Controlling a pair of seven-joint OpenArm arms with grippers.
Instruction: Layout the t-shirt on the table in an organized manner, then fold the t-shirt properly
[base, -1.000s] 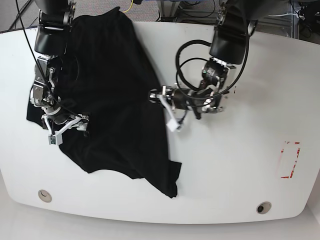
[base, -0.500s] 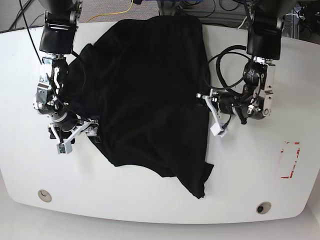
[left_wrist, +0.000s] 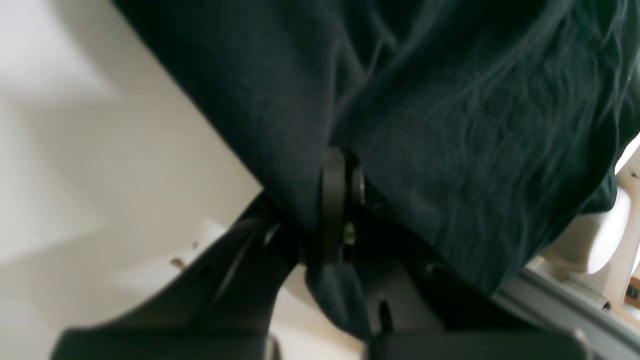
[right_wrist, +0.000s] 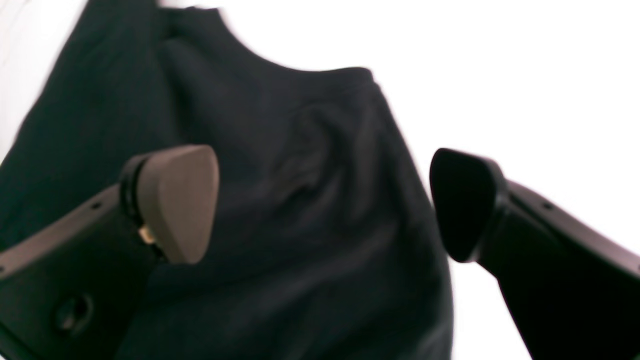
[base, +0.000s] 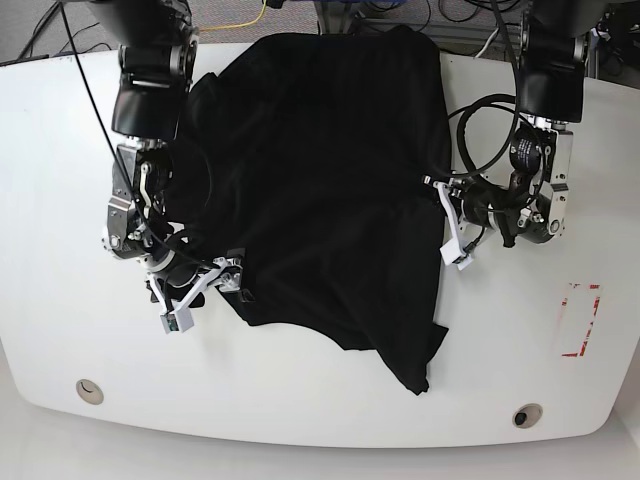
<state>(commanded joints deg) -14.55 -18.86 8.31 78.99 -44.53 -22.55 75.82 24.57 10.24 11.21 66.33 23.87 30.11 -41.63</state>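
We see a black t-shirt (base: 320, 190) spread loosely over the middle of a white table (base: 560, 390), its top edge reaching the far side and 1 corner trailing toward the near edge. The left gripper (base: 446, 222), on the right of the overhead view, pinches the shirt's right edge; in its wrist view the fingers (left_wrist: 334, 200) are pressed together on a fold of cloth. The right gripper (base: 205, 290) sits at the shirt's lower left edge with its 2 pads (right_wrist: 175, 200) spread wide apart above the fabric, holding nothing. We also note 2 round holes (base: 527, 414) and a red rectangle (base: 580, 320) on the table.
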